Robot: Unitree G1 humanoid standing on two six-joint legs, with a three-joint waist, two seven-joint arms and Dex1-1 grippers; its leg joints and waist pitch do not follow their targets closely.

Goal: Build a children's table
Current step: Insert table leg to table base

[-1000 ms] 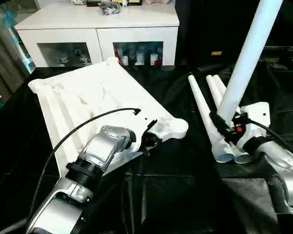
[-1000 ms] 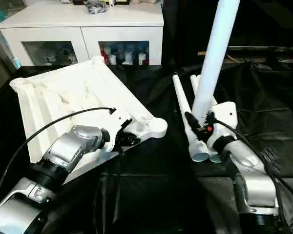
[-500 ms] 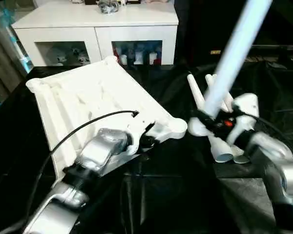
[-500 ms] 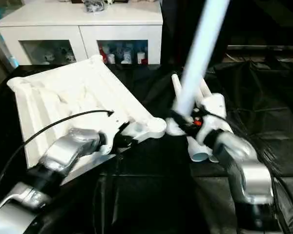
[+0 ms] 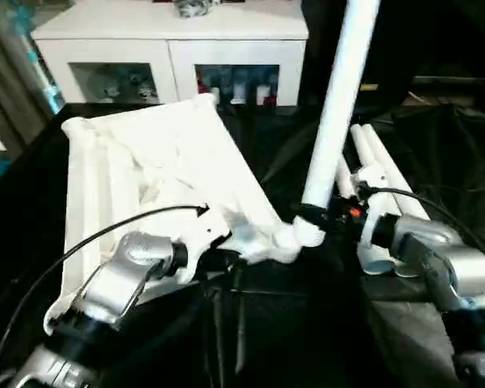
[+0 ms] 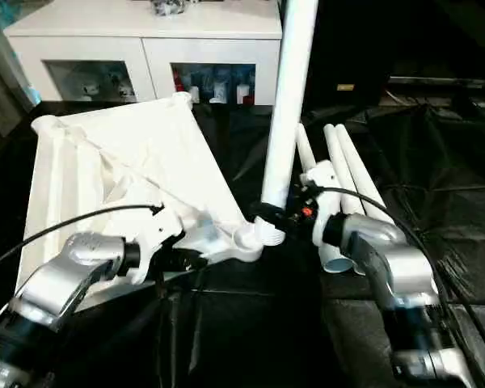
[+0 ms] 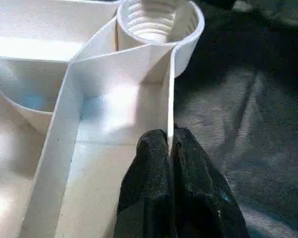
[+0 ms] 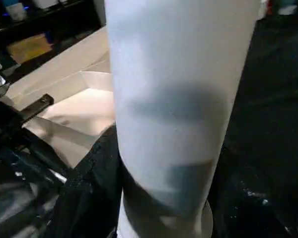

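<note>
We have the tabletop [image 6: 129,174] underside up on the black sheet [image 6: 436,153], X ribs and round corner sockets showing, its far edge toward the white cabinet [image 6: 145,40] with glass fronts. Near corner socket [image 6: 246,240] faces us at scene centre.

Our right gripper [image 6: 276,215] holds one leg [image 6: 291,105] close to upright, jaws clamped around the tube low down; the wrist view has the black fingers [image 8: 97,163] wrapping the tube. The leg's flared end sits right at that near corner socket; we can't tell if it's seated in it or just beside it.

Three spare legs [image 6: 347,174] lie side by side on the sheet behind the right forearm, open ends toward us.

Our left gripper [image 7: 170,148] is on the tabletop's rim wall [image 7: 170,99] just short of the same socket, jaws pressed together, pinching that thin wall between the fingertips [image 7: 151,148].
</note>
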